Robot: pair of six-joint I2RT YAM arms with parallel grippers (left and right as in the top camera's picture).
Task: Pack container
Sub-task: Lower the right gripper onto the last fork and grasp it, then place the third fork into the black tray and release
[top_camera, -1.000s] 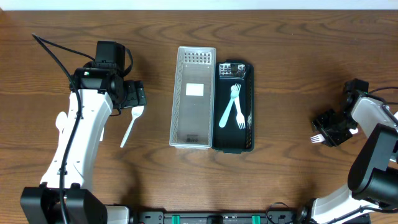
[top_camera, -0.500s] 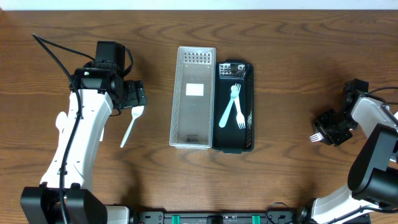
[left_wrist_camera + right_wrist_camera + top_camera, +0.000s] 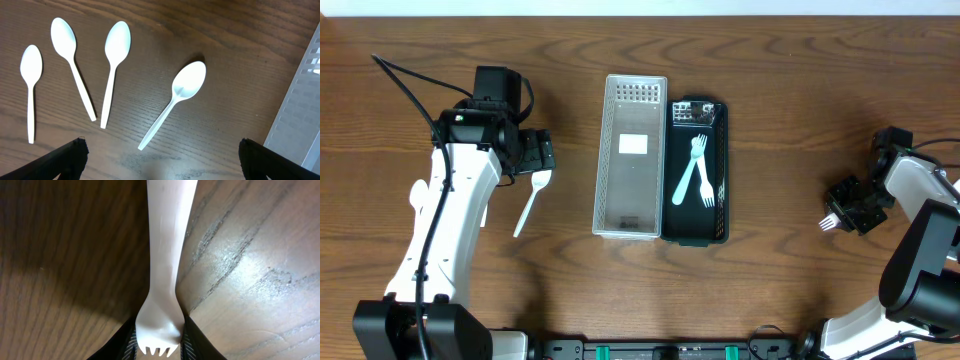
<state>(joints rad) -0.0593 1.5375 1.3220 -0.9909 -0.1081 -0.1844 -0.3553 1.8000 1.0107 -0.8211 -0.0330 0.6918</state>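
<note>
Fork (image 3: 165,255) clamped by its head in right tool (image 3: 159,342), tines toward tray (image 3: 724,170) well left; left tool (image 3: 170,160) apart above spoon (image 3: 175,102).

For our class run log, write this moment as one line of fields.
left gripper: open above spoons | right gripper: shut on white fork | black tray: two forks | clear bin: no cutlery

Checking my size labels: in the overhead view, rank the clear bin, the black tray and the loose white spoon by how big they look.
1. clear bin
2. black tray, only slightly smaller
3. white spoon, by far the smallest
</note>
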